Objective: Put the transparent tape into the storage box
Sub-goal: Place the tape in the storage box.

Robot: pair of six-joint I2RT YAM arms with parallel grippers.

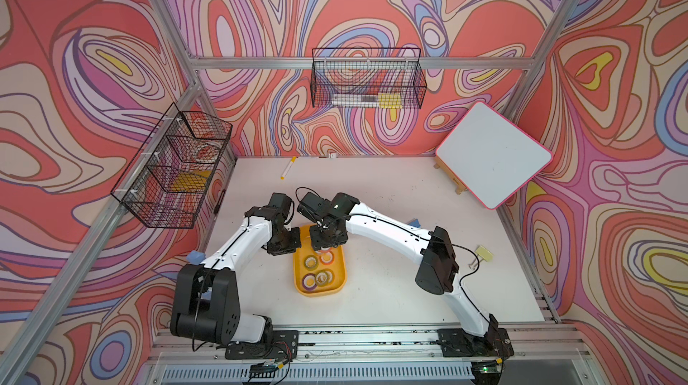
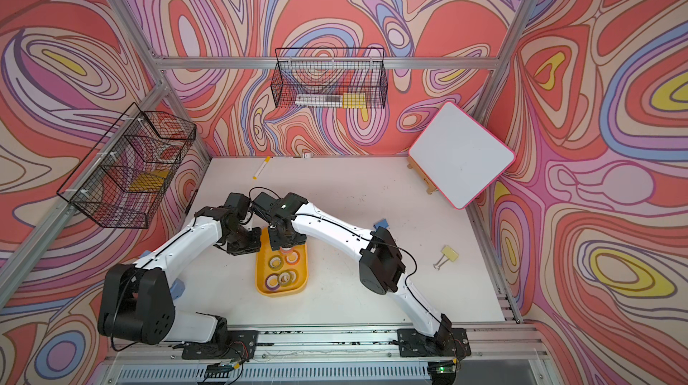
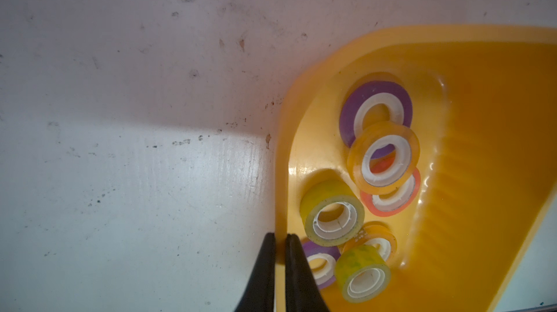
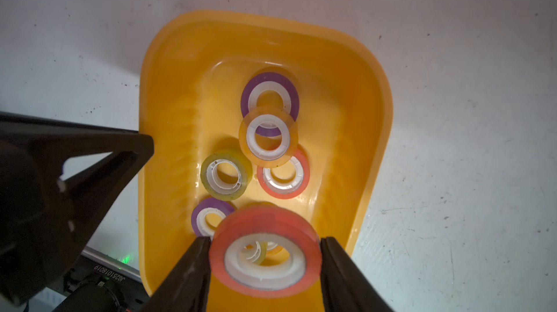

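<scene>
Transparent tape is almost all inside the storage box (image 4: 376,108), the shallow yellow-orange tray on the white table (image 1: 391,290) between the two arms. The left wrist view shows seven rolls on the tray's floor. A purple roll (image 3: 349,114) lies flat. An amber roll (image 3: 355,159) is propped on it and on a flat coral roll (image 3: 388,212). An olive roll (image 3: 319,196) sits just beside those. A second purple roll (image 3: 310,248), a second amber roll (image 3: 376,230) and a second olive roll (image 3: 358,257) are bunched together nearest the left gripper (image 3: 280,236). That gripper's jaws are squeezed almost together, with the tray's rim running between them.

The eighth, a red-orange roll (image 4: 265,220), hangs over one end of the tray with its core hole pointing down at the rolls below. It is pinched at its sides between the fingertips of the right gripper (image 4: 265,239) and looks soft and blurred in the right wrist view.

A yellow binder clip (image 1: 484,253) lies on the table to the right, well apart from the tray.
</scene>
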